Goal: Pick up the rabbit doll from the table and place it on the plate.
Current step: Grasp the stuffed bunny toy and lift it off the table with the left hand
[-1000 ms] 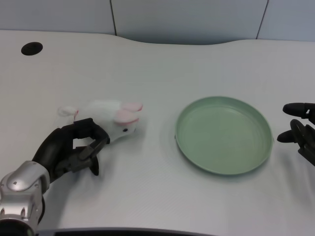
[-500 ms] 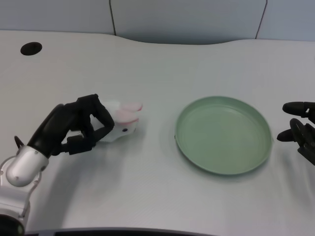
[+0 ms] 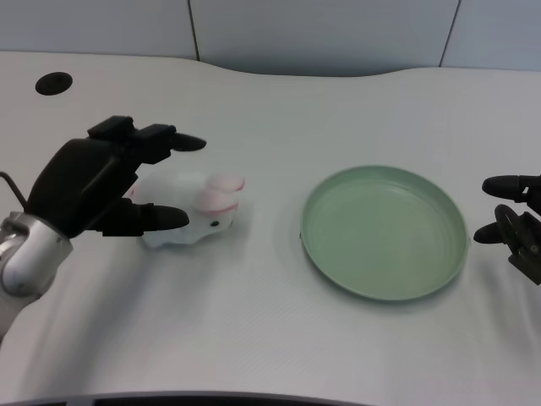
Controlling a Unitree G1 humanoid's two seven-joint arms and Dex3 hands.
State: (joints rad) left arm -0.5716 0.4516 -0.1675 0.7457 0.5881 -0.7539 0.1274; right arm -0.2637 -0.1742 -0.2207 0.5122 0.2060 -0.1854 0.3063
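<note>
The white rabbit doll point(image 3: 199, 211) with pink ears stands upright on the table, left of centre, its head toward the plate. My left hand point(image 3: 106, 178) hovers over the doll's rear half with its fingers spread apart, holding nothing; the thumb reaches along the doll's near side and the upper fingers point right above it. The doll's tail end is hidden behind the hand. The green plate point(image 3: 385, 283) sits to the right of the doll and has nothing on it.
A round black hole point(image 3: 53, 83) is in the tabletop at the far left. My right hand point(image 3: 516, 224) rests at the right edge, just beyond the plate. The table's curved back edge runs along the top.
My left hand has risen and moved forward from beside the doll to above it, and its fingers have spread from curled to apart. The doll and plate have stayed put.
</note>
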